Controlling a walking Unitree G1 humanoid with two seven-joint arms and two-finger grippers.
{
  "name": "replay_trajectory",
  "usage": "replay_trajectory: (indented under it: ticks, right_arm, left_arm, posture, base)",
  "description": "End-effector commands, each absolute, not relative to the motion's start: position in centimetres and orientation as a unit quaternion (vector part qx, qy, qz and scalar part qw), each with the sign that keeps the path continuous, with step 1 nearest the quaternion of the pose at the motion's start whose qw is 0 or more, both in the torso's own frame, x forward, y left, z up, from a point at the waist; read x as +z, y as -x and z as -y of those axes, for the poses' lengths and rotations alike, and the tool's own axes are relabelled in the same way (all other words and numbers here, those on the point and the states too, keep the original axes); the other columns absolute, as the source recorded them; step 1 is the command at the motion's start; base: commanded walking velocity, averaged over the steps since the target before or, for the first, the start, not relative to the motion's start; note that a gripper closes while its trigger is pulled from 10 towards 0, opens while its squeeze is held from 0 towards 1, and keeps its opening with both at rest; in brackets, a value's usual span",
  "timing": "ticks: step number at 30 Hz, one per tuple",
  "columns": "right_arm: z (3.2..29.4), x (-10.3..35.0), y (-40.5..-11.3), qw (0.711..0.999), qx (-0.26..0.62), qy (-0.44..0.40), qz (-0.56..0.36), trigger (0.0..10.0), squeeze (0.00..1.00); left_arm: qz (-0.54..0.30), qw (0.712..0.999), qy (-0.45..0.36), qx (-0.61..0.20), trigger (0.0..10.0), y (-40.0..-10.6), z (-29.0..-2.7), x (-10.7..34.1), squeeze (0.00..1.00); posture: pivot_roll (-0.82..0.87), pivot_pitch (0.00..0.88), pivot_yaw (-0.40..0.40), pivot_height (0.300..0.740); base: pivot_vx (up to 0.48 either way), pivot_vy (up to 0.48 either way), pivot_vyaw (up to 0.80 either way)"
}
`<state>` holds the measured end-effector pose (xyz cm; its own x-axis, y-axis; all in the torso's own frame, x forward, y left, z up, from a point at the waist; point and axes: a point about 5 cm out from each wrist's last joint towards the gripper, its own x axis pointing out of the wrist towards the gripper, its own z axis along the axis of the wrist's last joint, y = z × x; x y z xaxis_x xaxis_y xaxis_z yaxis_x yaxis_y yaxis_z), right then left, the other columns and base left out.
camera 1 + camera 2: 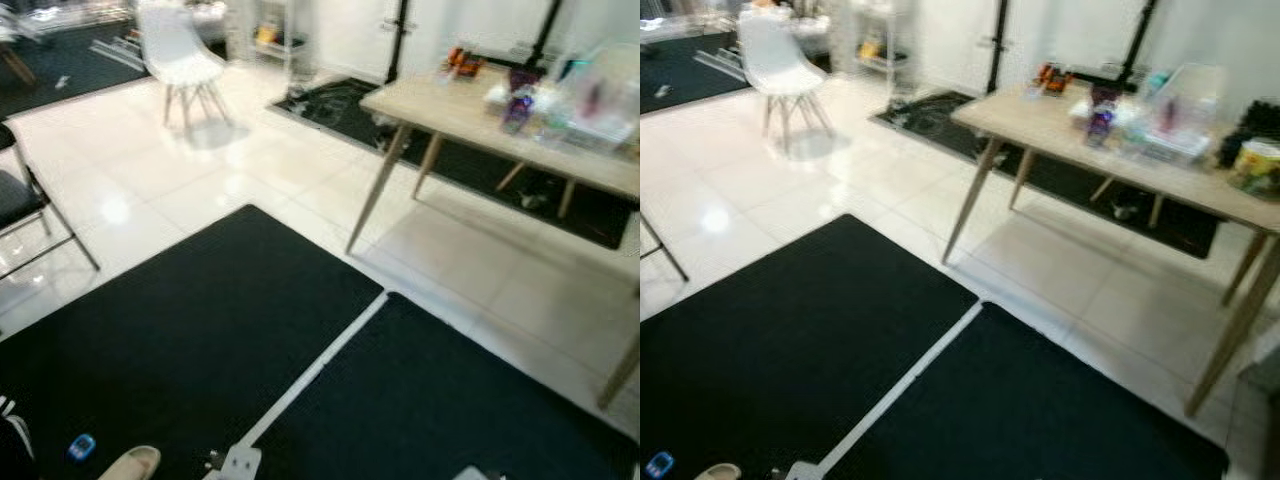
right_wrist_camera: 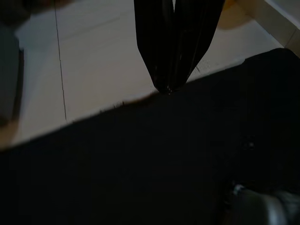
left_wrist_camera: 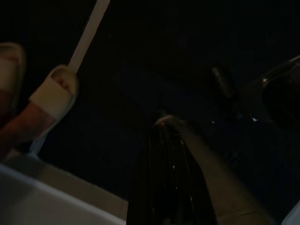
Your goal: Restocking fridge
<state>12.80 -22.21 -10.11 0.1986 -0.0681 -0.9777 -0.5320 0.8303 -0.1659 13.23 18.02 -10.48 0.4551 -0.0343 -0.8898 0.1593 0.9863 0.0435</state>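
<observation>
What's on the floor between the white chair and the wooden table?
Mostly bare glossy white tile, plus a dark mat by the table's far end. Nothing stands between it and the white chair, as the left eye view shows.

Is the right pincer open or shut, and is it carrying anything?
Shut and empty: the right pincer has its fingers pressed together at the tips, nothing between them, above the black mat.

Wooden table (image 1: 1040, 125) carries blurred bottles and containers (image 1: 1160, 125). White tile floor (image 1: 200, 170) holds two black mats (image 1: 200, 340), white chair (image 1: 180, 55).
</observation>
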Motion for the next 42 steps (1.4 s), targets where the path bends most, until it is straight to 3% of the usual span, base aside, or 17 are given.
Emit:
replay_trajectory:
  ticks: [1,42]
  right_arm:
    - [22.05,-10.17,-12.74,0.734,0.155,0.243,-0.615,10.0,0.0]
    - [22.96,-10.12,-12.33,0.732,0.133,0.252,-0.619,10.0,0.0]
  left_arm:
    - [-0.529,0.844,-0.065,-0.054,10.0,-12.63,-18.3,-10.66,0.0]
    - [-0.531,0.842,-0.082,-0.057,10.0,-12.63,-18.41,-10.66,0.0]
  posture:
    - [-0.07,0.0,-0.027,0.74]
    - [-0.06,0.0,-0.033,0.74]
  base:
    - [0.0,0.0,-0.77]
    - [0.0,0.0,-0.77]
